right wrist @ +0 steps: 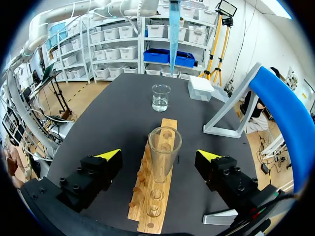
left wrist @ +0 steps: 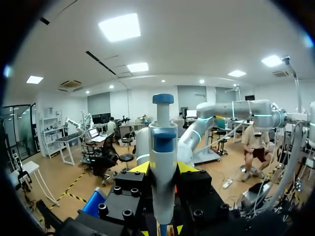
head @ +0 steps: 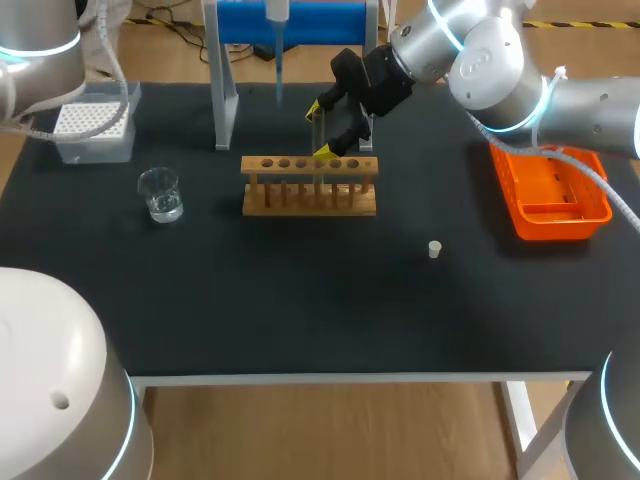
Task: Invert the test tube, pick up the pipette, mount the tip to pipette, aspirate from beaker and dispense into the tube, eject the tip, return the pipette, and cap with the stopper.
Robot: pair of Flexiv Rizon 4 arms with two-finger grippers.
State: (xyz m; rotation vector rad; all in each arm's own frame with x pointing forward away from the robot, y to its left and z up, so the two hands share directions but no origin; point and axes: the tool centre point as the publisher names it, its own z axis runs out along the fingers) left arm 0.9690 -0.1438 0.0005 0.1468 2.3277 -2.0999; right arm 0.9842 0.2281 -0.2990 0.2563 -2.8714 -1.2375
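Observation:
A clear test tube (right wrist: 164, 147) stands upright, mouth up, in the wooden rack (head: 310, 187) (right wrist: 156, 196). My right gripper (head: 320, 130) (right wrist: 160, 156) hangs open over the rack with the tube between its fingers, neither touching it. My left gripper (left wrist: 163, 169) is shut on the white and blue pipette (left wrist: 162, 147). The pipette's lower end with a blue tip (head: 278, 70) (right wrist: 173, 29) hangs at the back of the table beside the stand. The beaker (head: 160, 195) (right wrist: 161, 97) with a little water sits left of the rack. A small white stopper (head: 434, 249) lies to the right.
A white tip box (head: 90, 120) (right wrist: 201, 87) sits at the back left. The blue and grey pipette stand (head: 225, 90) rises behind the rack. An orange basket (head: 550, 190) sits at the right edge.

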